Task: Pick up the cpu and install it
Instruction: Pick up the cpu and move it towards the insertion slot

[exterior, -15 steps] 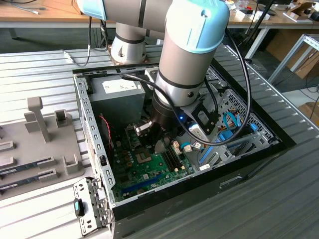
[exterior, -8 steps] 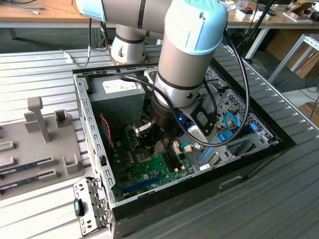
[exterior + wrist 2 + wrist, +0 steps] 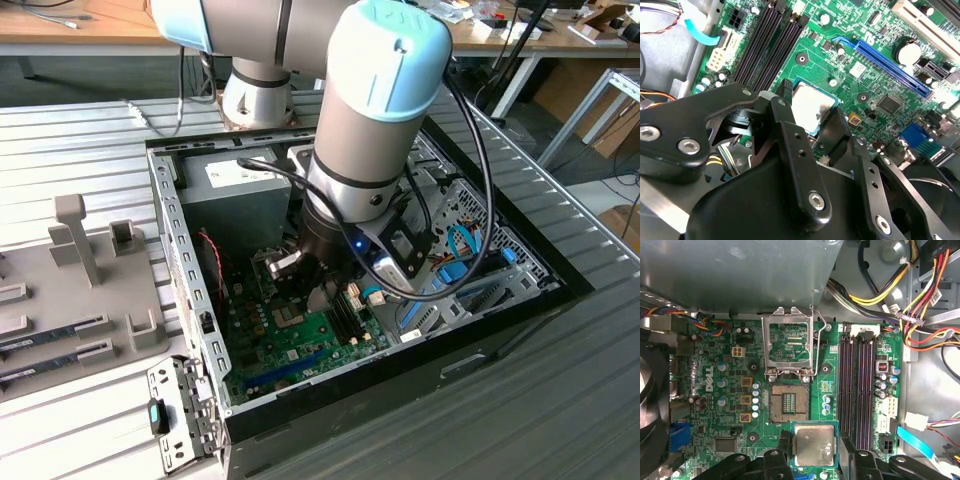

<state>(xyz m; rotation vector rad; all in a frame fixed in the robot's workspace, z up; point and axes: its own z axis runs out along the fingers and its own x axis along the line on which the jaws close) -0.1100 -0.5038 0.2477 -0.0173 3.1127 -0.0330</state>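
Gripper [image 3: 814, 451] around square, silver-topped, green-rimmed cpu [image 3: 814, 444]

Robotics lab or workshop, by the look: robot arm [image 3: 385, 90] over an open computer case [image 3: 178, 240] on a slatted metal table [image 3: 540, 420], grey parts fixture [image 3: 60, 300] at 9 o'clock, cable-strewn wooden workbenches [image 3: 100, 28] at 12 o'clock

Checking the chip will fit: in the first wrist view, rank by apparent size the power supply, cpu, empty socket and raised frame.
1. power supply
2. frame
3. cpu and socket: look about alike; the cpu, held by the gripper, is nearer the camera, so unranked.
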